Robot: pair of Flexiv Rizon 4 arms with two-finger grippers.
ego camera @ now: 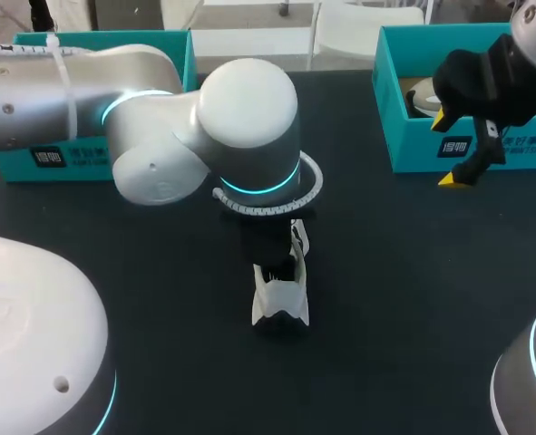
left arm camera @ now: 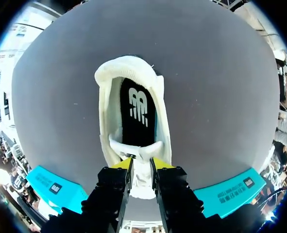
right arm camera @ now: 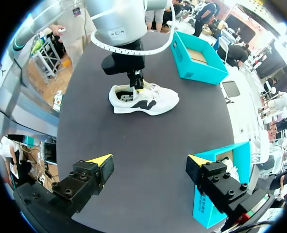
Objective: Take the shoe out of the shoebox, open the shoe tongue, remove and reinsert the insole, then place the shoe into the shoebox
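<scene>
Two tips of the left tool [left arm camera: 141,163] are pinched on the tongue [left arm camera: 142,183], which is best drawn gently toe-ward, toward six o'clock.

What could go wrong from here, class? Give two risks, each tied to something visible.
1. The left claw pinches only the tongue; pulling may lift or tip the shoe, since nothing pins it down.
2. The right claw hangs open near the shoebox, away from the shoe, so it cannot steady it yet.
</scene>
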